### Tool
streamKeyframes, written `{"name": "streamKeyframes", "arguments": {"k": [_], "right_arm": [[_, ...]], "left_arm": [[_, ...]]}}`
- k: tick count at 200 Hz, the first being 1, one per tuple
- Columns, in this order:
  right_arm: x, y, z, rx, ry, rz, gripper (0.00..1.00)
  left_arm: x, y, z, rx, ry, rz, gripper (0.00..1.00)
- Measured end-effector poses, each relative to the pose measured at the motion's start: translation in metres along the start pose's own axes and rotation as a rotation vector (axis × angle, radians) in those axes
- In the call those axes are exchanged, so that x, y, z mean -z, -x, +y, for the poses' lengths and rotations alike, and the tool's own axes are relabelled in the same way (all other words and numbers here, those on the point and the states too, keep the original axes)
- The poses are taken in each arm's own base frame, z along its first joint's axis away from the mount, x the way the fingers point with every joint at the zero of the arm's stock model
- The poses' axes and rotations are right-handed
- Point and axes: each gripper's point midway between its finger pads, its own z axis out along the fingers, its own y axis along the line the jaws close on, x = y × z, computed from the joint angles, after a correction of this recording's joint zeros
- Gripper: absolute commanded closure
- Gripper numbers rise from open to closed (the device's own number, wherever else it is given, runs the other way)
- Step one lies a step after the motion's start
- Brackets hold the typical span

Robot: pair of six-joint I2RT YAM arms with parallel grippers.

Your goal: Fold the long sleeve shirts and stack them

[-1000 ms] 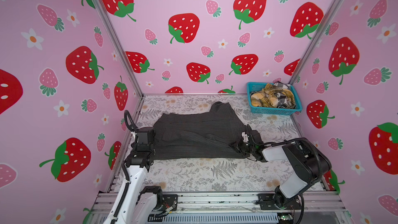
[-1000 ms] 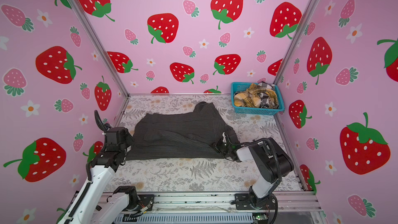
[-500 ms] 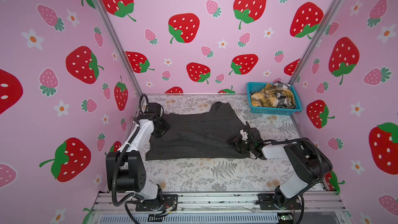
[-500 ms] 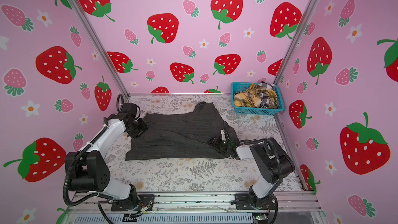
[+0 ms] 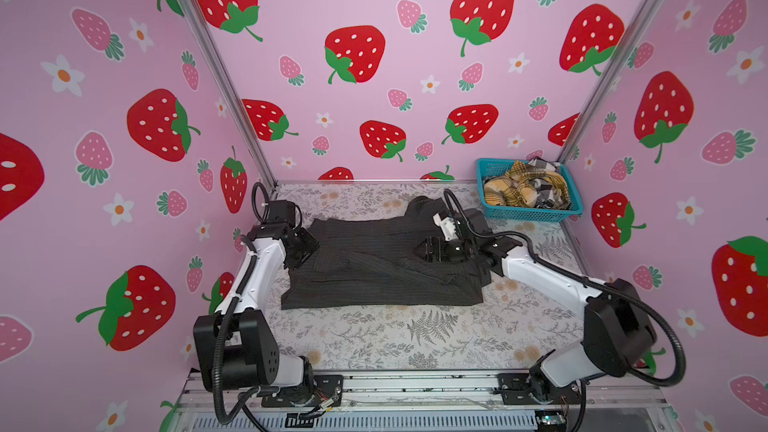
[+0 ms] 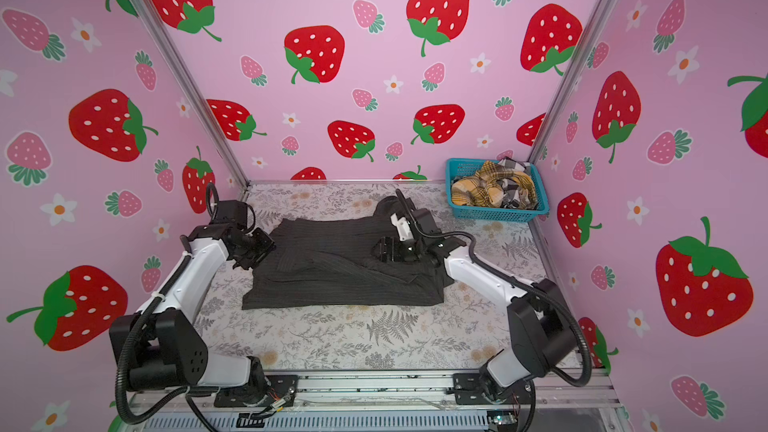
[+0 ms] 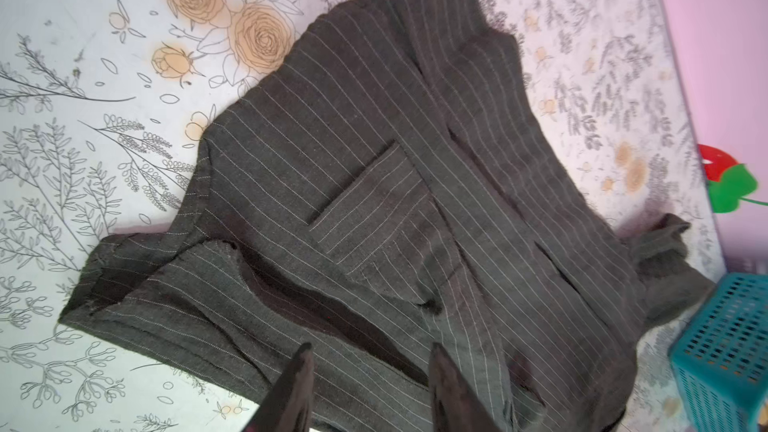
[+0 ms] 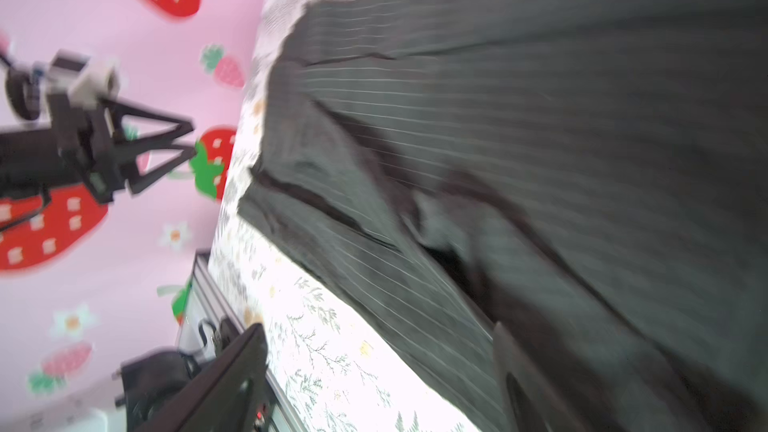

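Lying part-folded under spread, empty left gripper (image 5: pixel 306 246) and right gripper (image 5: pixel 424 250): charcoal pinstriped cloth shirt (image 5: pixel 374 282); past right fingers (image 8: pixel 232 376), mustard plaid shirt (image 5: pixel 505 197) and checked shirt (image 5: pixel 540 166) unfolded in turquoise mesh basket (image 5: pixel 532 214)

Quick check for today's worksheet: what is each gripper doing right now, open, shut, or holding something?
Left gripper: open over the dark shirt, holding nothing.
Right gripper: open wide above the same shirt, holding nothing.

Shirt (image 5: pixel 374 280) on table (image 5: pixel 415 338); basket (image 5: pixel 536 214) w/ 2 shirts (image 5: pixel 521 192) behind-right of it; left gripper (image 5: pixel 306 248) at its L edge, right gripper (image 5: pixel 420 249) over R half.
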Motion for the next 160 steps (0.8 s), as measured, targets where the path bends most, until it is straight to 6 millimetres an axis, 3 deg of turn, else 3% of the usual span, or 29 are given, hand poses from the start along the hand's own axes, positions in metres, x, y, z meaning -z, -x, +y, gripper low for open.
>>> {"name": "streamKeyframes", "arguments": {"k": [24,40,63,82,102,134,160], "right_arm": [[-0.057,0.037,0.026,0.164,0.051,0.033,0.18],[-0.101,0.047,0.024,0.234,0.053,0.066,0.19],[-0.157,0.035,0.006,0.28,0.049,0.158,0.2],[-0.187,0.014,-0.009,0.291,0.045,0.241,0.22],[-0.206,-0.004,-0.016,0.293,0.058,0.301,0.23],[-0.212,-0.003,0.004,0.324,0.115,0.306,0.37],[-0.212,-0.01,0.019,0.342,0.16,0.325,0.41]], "left_arm": [[-0.006,-0.007,0.018,0.049,-0.014,0.037,0.52],[-0.016,-0.018,0.033,0.085,0.001,0.086,0.52],[-0.025,-0.025,0.042,0.111,0.007,0.132,0.52],[-0.027,-0.025,0.04,0.108,-0.008,0.142,0.52],[-0.029,-0.024,0.036,0.101,-0.025,0.147,0.52],[-0.032,-0.024,0.036,0.099,-0.033,0.153,0.52],[-0.034,-0.027,0.037,0.1,-0.035,0.16,0.52]]}}
